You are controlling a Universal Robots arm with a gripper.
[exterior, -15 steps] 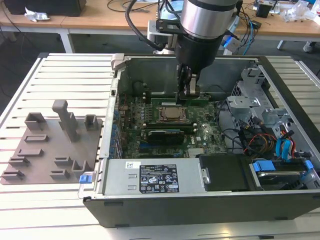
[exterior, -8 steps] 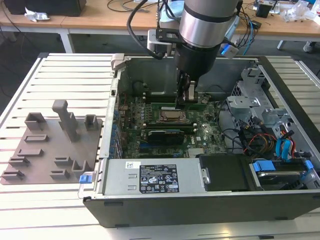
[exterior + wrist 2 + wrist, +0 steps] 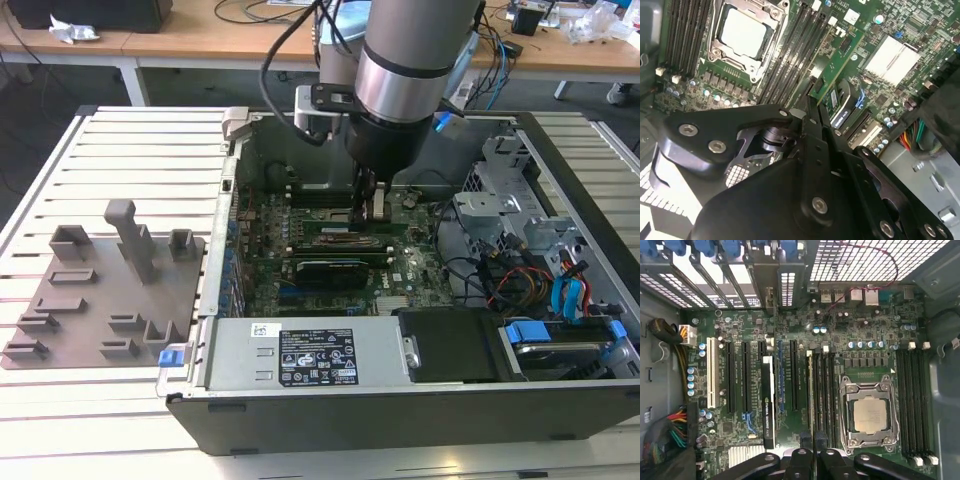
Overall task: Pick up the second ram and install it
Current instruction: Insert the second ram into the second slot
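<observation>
arm (image 3: 405,60) vertical inside case (image 3: 400,420) | end effector (image 3: 814,102) grips second ram (image 3: 842,57)

The gripper (image 3: 814,106) clasps the second ram (image 3: 840,62) near the memory slots (image 3: 792,52)

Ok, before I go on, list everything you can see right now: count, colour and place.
table: one, pale slatted metal, under the case and tray
computer case: one, dark, open, on the table
motherboard: one, green, inside the case
CPU socket: one, silver, on the motherboard
memory slots: two banks, black, either side of the socket
second ram: one, green, at the slots beside the socket
black card: one, black, upright in an expansion slot
power supply: one, silver, inside the case
grey tray: one, grey, on the table at the exterior view's left of the case
gripper: one, black, shut on the second ram
arm: one, grey, above the motherboard
</observation>
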